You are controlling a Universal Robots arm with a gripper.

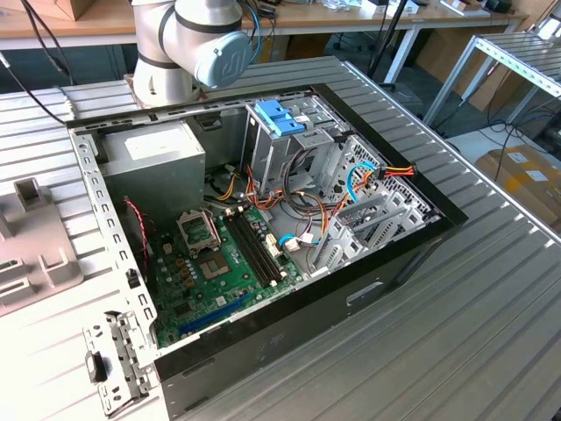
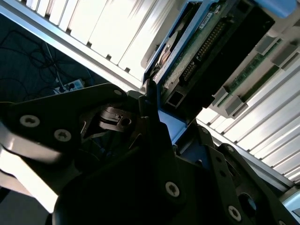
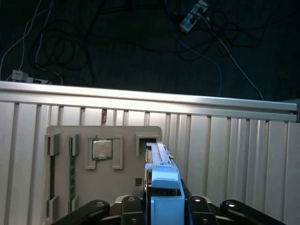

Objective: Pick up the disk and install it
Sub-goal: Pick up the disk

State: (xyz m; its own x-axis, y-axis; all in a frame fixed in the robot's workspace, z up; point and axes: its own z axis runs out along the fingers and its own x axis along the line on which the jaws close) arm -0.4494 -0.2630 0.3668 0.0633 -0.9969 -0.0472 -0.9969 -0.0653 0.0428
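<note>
In the first wrist view the disk (image 3: 158,161) stands edge-on as a slab with light-blue trim, over a grey fixture plate (image 3: 126,187). My gripper (image 3: 165,200) is shut on the disk, its black fingers (image 3: 196,202) pressing on both sides of the near end. In the second wrist view the disk (image 2: 206,47) shows its green circuit board and connector row. There the gripper (image 2: 157,117) holds it at one end, with a dark finger (image 2: 149,101) against its corner. The disk is lifted clear of the plate's slot.
The fixture plate holds a processor chip (image 3: 101,150) and memory sticks (image 3: 71,176); it also lies at the exterior view's left (image 1: 35,254). The open computer case (image 1: 263,228) holds a motherboard (image 1: 219,263), a grey power supply (image 1: 153,162), loose cables and a blue-latched drive cage (image 1: 280,118). The arm's base (image 1: 188,44) stands behind.
</note>
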